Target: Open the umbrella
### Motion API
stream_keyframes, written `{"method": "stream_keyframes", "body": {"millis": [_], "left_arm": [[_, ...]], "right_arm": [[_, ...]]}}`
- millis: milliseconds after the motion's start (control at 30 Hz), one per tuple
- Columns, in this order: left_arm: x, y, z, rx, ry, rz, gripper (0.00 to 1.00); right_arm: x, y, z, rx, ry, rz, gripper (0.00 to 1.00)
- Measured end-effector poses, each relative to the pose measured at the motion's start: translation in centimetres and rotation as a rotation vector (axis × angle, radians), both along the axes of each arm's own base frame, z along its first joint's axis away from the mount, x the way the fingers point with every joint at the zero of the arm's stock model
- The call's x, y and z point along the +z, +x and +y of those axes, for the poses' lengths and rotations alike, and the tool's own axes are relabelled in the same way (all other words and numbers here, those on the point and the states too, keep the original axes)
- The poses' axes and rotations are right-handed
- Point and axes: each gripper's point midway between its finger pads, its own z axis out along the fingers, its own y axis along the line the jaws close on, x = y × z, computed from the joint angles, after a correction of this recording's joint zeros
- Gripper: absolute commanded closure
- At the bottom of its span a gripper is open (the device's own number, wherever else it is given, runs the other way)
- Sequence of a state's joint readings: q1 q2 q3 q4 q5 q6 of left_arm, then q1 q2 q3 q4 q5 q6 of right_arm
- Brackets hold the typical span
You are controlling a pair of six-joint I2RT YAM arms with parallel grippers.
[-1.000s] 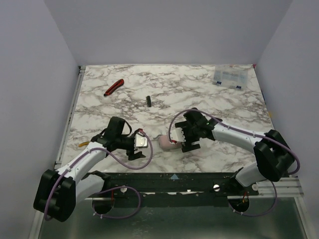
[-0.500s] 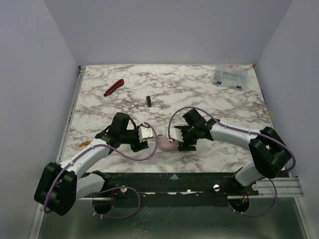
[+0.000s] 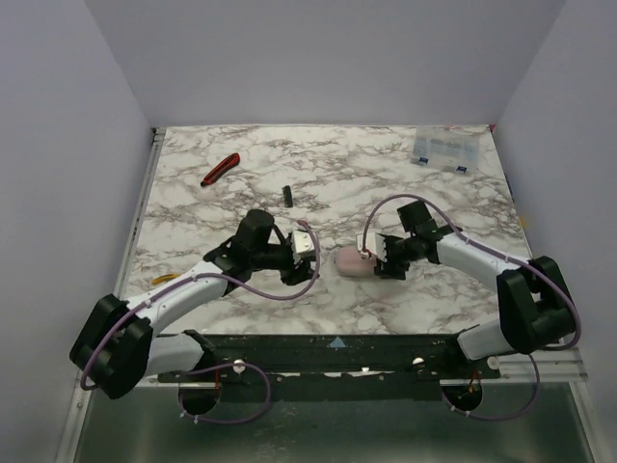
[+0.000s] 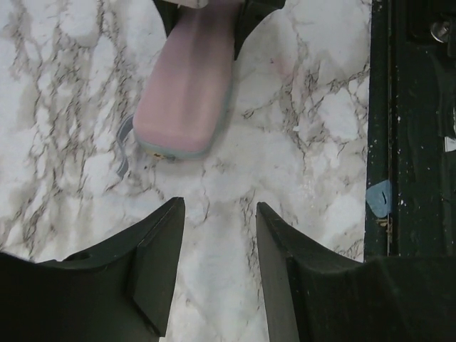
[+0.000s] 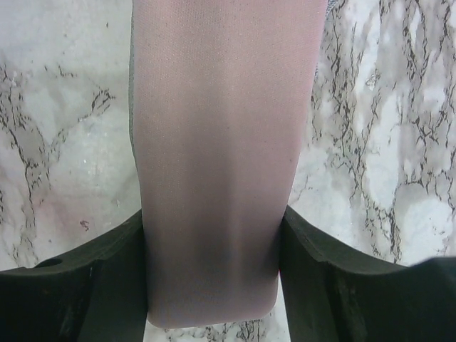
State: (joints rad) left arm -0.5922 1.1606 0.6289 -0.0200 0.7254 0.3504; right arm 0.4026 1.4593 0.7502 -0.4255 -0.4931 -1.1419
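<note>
Your desk (image 3: pixel 434 203) carries the umbrella (image 3: pixel 351 262), lying flat near the front middle, between the two arms. It's fully collapsed with the fabric wrapped tight and no shaft or canopy showing, so none of the opening is done yet. Right pincer (image 5: pixel 211 263) is pinching one end of it, a finger pressed on each side. Left pincer (image 4: pixel 217 214) is spread and empty, lined up on the free end, near but not touching. My read: one hold is set; second grab, pull-out and canopy spread are all left. Red-and-black tool (image 3: pixel 220 170) sits far left, well apart, not involved.
</note>
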Motion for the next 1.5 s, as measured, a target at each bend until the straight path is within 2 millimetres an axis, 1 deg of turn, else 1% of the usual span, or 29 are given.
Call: {"method": "stream_keyframes", "body": {"millis": [67,133,167,200,233,300,367,433,467,667,767,867,967,1033,1100,1200,1300,1333,1400,1500], "left_arm": [[-0.7,-0.5,-1.8,-0.039,-0.006,0.003,0.56],[-1.9,-1.2,-3.1,-0.073,-0.002,0.007,0.57],[-1.9,-1.1,-3.4,-0.076,-0.009,-0.006,0.57],[-3.6,-1.9,-4.0,-0.099,0.01,0.016,0.57],[-4.5,-2.3,-4.2,-0.109,0.015,0.021,0.57],[-6.9,-3.0,-4.3,-0.115,0.03,0.035,0.58],[-8.5,-3.3,-4.1,-0.104,0.042,0.045,0.58],[-9.5,-3.1,-4.0,-0.08,0.05,0.045,0.6],[-9.6,-2.9,-4.0,-0.07,0.05,0.042,0.6],[-9.4,0.2,-5.2,0.016,0.036,-0.018,0.63],[-9.9,1.3,-6.2,0.039,0.042,-0.03,0.64],[-10.8,1.5,-6.6,0.046,0.054,-0.016,0.64],[-11.2,1.6,-6.9,0.053,0.052,-0.017,0.66],[-11.2,1.7,-7.0,0.058,0.05,-0.021,0.69],[-11.2,1.9,-7.1,0.064,0.047,-0.021,0.75],[-11.1,2.2,-7.1,0.081,0.045,-0.023,0.88],[-11.1,2.4,-7.0,0.093,0.047,-0.026,0.98],[-11.1,2.4,-7.0,0.096,0.048,-0.028,1.0],[-11.2,2.5,-7.0,0.102,0.05,-0.027,1.0],[-11.1,2.4,-7.0,0.102,0.05,-0.024,1.0]], "right_arm": [[-0.1,-0.2,-0.6,0.019,-0.001,-0.012,0.52],[-0.1,-0.2,-0.9,0.031,-0.002,-0.021,0.52],[-0.1,-0.2,-0.9,0.045,-0.002,-0.031,0.52],[-0.1,-0.3,-0.9,0.06,-0.003,-0.04,0.53],[-0.1,-0.4,-0.9,0.071,-0.005,-0.048,0.53],[0.0,-0.4,-1.0,0.093,-0.008,-0.064,0.53],[0.0,-0.4,-0.9,0.109,-0.009,-0.072,0.55],[0.0,-0.5,-0.9,0.122,-0.011,-0.078,0.55],[0.0,-0.5,-0.9,0.127,-0.012,-0.08,0.55],[0.0,-0.6,-0.9,0.145,-0.013,-0.086,0.56],[0.0,-0.6,-0.9,0.148,-0.014,-0.087,0.57],[0.0,-0.6,-0.9,0.149,-0.014,-0.085,0.57],[0.0,-0.6,-0.9,0.151,-0.015,-0.086,0.58],[0.0,-0.7,-1.0,0.15,-0.014,-0.083,0.59],[-0.1,-0.7,-1.1,0.147,-0.015,-0.081,0.6],[-0.1,-0.7,-1.1,0.148,-0.014,-0.08,0.6],[-0.1,-0.7,-1.1,0.15,-0.014,-0.079,0.61],[-0.1,-0.8,-1.1,0.149,-0.015,-0.079,0.61],[-0.1,-0.7,-1.1,0.146,-0.014,-0.078,0.62],[-0.1,-0.7,-1.1,0.129,-0.01,-0.07,0.66]]}}
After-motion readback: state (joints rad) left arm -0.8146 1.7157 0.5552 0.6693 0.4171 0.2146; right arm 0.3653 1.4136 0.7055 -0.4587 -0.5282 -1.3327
